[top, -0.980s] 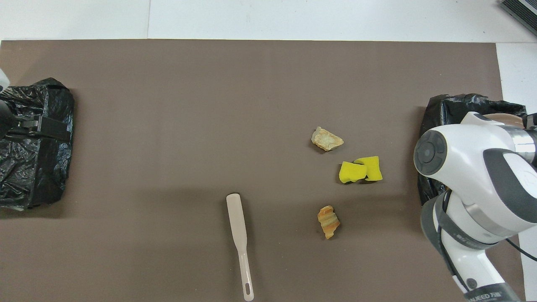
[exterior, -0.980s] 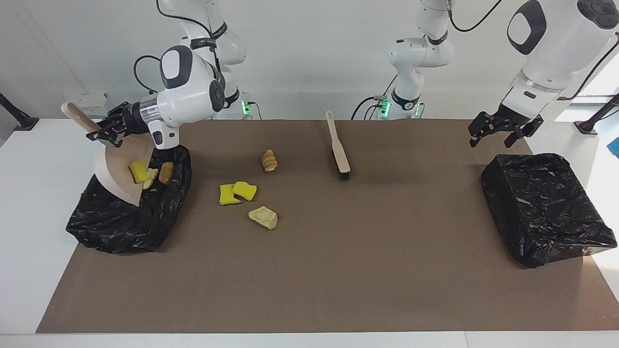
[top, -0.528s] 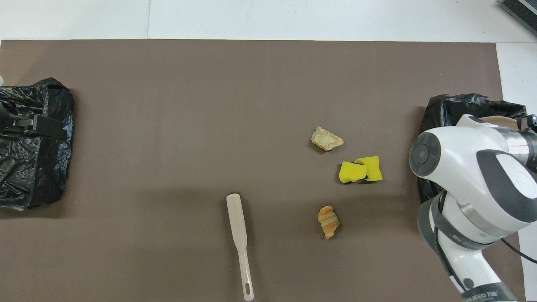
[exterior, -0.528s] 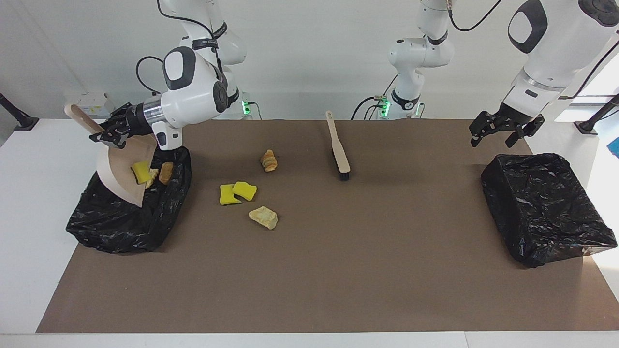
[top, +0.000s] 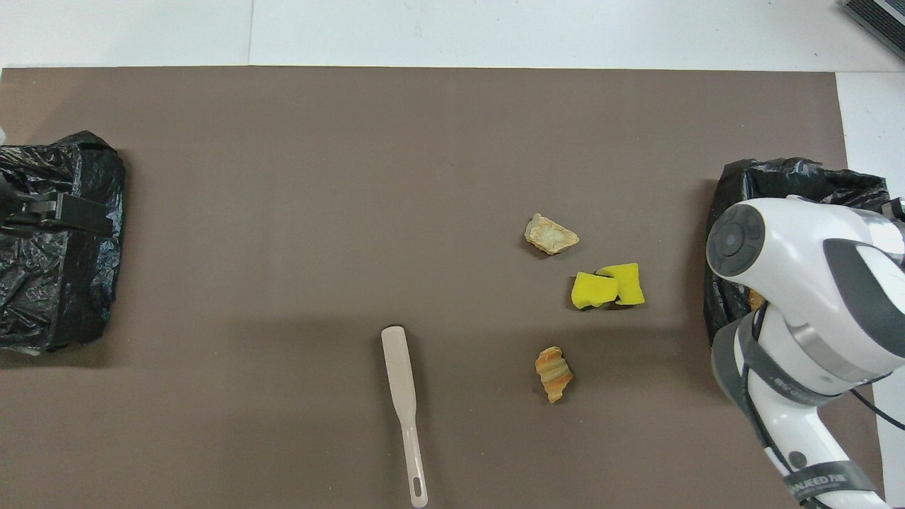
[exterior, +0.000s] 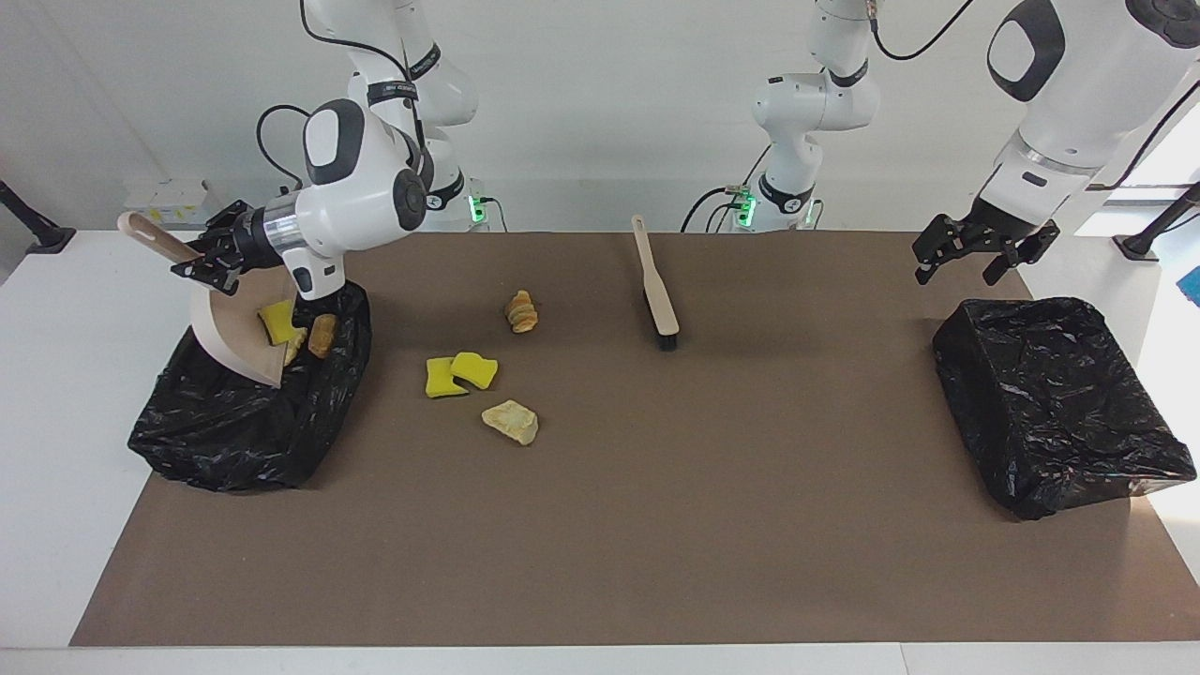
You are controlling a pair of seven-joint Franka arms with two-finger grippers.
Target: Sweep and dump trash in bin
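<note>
While the right tool (exterior: 208, 262) grips the dustpan (exterior: 234, 333) by its handle, the pan tips down over the bin (exterior: 244, 422) at the right arm's end of the counter (exterior: 56, 394). Its long axis slants from the handle, up high, down to its lip, which points into the bin. A yellow sponge piece (exterior: 276, 321) and two tan lumps (exterior: 322, 335) sit at the low lip, just over the bin's black bag. I think they need a bit more tilt to slide in.

Four pieces of trash lie on the brown mat (exterior: 656, 525), beside this bin, toward the middle of the counter: two yellow sponge chunks (exterior: 459, 372) that touch, a pale lump (exterior: 511, 422), and a bread roll (exterior: 521, 311) nearer to the robots. The right arm is nearer to them.

Past those pieces from the bin lies the brush (exterior: 655, 295), with its handle pointing to the robots.

The left tool (exterior: 966, 258) hangs open and empty, waiting over the counter near the second bin (exterior: 1055, 403). I cannot see into that one.
</note>
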